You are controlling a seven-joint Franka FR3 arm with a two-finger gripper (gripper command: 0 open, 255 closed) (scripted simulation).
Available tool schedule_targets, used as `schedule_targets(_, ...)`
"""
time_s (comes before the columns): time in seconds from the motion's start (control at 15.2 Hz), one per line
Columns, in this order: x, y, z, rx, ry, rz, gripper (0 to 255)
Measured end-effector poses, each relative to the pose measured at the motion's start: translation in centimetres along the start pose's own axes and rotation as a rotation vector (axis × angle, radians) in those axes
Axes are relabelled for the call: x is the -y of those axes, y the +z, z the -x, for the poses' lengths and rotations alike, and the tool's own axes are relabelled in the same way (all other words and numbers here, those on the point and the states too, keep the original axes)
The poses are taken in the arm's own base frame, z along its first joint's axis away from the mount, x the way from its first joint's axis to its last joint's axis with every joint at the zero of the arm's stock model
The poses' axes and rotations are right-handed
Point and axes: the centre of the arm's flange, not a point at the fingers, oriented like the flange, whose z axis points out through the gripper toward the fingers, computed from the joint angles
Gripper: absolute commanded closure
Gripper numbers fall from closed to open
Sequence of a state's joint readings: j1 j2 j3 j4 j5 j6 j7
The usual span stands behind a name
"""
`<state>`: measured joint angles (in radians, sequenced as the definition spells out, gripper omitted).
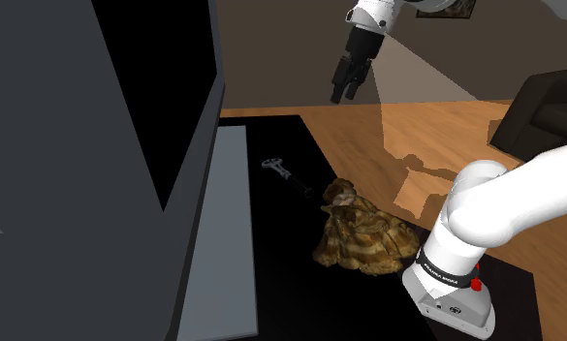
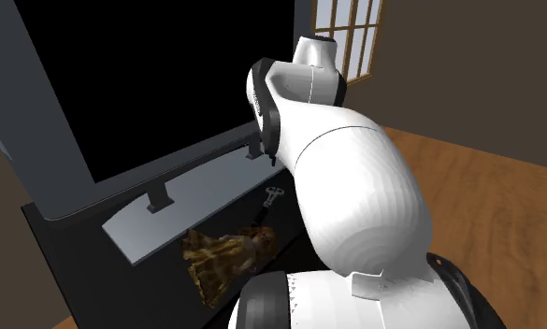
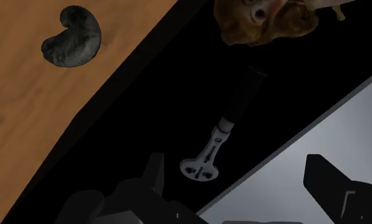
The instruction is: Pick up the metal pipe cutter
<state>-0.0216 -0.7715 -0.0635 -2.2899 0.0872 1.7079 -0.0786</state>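
Overhead, the black hand [image 1: 342,93] hangs released, fingers spread wide and grasping nothing, high above the black surface [image 1: 291,291]. Down there the pipe cutter [image 1: 289,177] lies flat, its pale head near the grey stand base [image 1: 228,223] and its dark handle ending just beside the head of a doll in a brown-gold dress [image 1: 361,232]. A dark curved lump [image 3: 73,37] sits on the wooden floor.

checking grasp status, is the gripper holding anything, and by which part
Nothing is held. The gripper hangs open above the black table, and the pipe cutter lies there untouched.
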Motion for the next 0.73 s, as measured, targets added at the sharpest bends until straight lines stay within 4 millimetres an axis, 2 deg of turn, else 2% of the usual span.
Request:
schedule_targets(0.07, 0.0, 0.0, 0.0, 0.000, 0.000, 0.000, 0)
schedule_targets(0.2, 0.6, 1.4, -0.7, 0.014, 0.025, 0.008, 0)
schedule_targets(0.4, 1.9, 4.7, -2.3, 0.048, 0.083, 0.025, 0)
schedule_targets(0.73, 2.9, 11.1, -5.2, 0.106, 0.188, 0.057, 0)
